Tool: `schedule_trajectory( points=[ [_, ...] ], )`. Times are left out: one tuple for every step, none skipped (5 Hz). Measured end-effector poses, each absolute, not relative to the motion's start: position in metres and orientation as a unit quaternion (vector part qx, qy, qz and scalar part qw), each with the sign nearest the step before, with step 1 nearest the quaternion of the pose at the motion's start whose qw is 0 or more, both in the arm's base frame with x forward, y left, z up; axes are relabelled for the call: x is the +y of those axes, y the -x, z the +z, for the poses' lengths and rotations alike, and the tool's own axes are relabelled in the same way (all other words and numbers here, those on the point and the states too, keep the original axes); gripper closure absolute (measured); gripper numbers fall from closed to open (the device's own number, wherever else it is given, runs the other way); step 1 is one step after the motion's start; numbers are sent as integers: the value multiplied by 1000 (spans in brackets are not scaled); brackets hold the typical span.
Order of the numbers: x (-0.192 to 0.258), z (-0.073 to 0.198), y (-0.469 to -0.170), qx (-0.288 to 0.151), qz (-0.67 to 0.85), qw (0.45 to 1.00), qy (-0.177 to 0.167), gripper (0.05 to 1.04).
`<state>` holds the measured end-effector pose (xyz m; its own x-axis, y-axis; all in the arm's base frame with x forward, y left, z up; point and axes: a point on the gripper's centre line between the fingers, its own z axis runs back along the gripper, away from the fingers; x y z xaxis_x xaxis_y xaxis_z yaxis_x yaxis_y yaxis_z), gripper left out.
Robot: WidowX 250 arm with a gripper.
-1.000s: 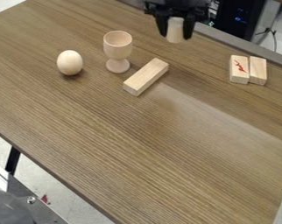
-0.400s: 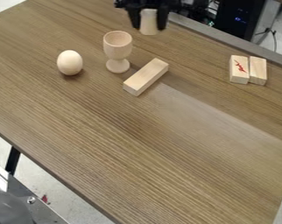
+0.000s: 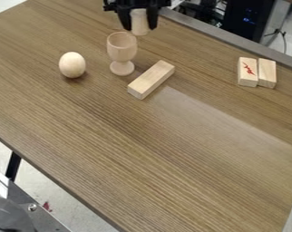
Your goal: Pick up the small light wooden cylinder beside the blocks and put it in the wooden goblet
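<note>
We see the gripper (image 3: 140,28) clamped on a wooden peg (image 3: 138,19), so it hangs upright; the cup (image 3: 122,47) stands on its foot.

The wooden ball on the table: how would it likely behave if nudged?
The ball would probably roll, since its sides are rounded, perhaps fairly straight given its round shape. Its surface looks smooth, so it may slip from a loose grasp.
</note>
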<state>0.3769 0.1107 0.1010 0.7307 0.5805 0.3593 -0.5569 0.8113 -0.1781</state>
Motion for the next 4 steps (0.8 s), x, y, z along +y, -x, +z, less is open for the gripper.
schedule_trajectory(
  points=[
    [115, 96, -375, -184, 318, 929, 39, 510],
    [117, 95, -372, -177, 319, 930, 38, 510],
    [121, 94, -369, -171, 330, 928, 38, 509],
    [126, 91, -362, -165, 340, 925, 36, 509]
  ],
)
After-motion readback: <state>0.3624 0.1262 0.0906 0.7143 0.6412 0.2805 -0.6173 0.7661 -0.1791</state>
